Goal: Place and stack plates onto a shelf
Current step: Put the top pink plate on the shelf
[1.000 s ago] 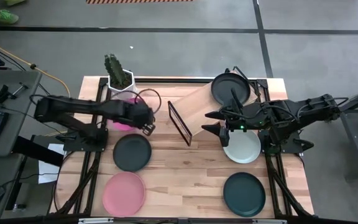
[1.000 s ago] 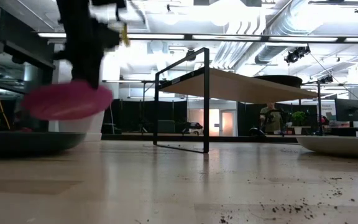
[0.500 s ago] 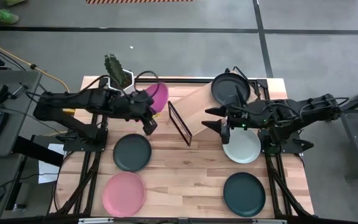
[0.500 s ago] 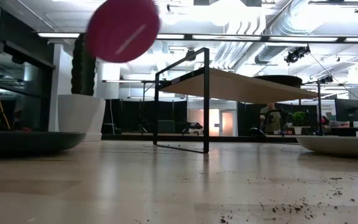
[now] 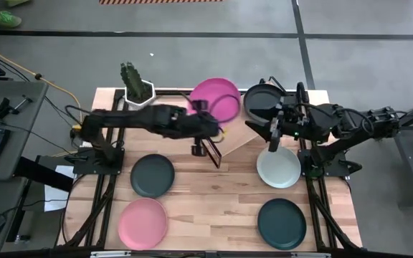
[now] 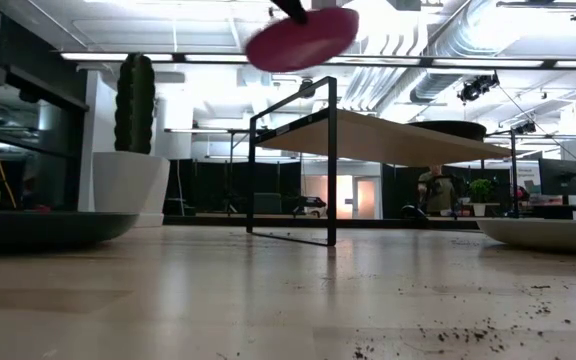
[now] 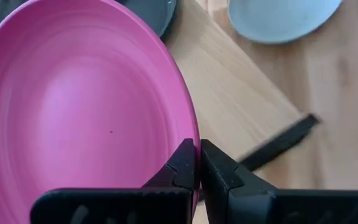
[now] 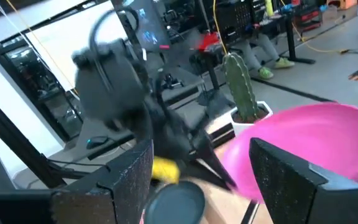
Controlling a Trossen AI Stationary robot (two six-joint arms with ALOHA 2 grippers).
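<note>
My left gripper is shut on the magenta plate, which hangs in the air over the left end of the shelf, a light board on a black wire frame. One dark plate lies on the shelf's far right part. In the low view the magenta plate floats above the shelf. My right gripper is open, above the shelf's right edge and the pale mint-white plate. Another dark plate, the light pink plate and a third dark plate lie flat on the table. My left gripper pinches the magenta plate's rim between its two fingers, one finger on the inner face and the other on the underside. The fingers reach it from the table's left. The plate is lifted clear, nearly level with a slight tilt, over the shelf.
A white pot with a cactus stands at the table's far edge, left of the shelf. The shelf's black wire end frame stands below my left gripper. Bare tabletop lies between the near plates. Desks with keyboards stand left of the table.
My left gripper has lifted the magenta plate from beside the cactus pot and carried it up and toward the table's right, over the shelf. The plate tipped steeply on the way and is nearly level now. My right gripper has drawn back a little toward the table's right.
</note>
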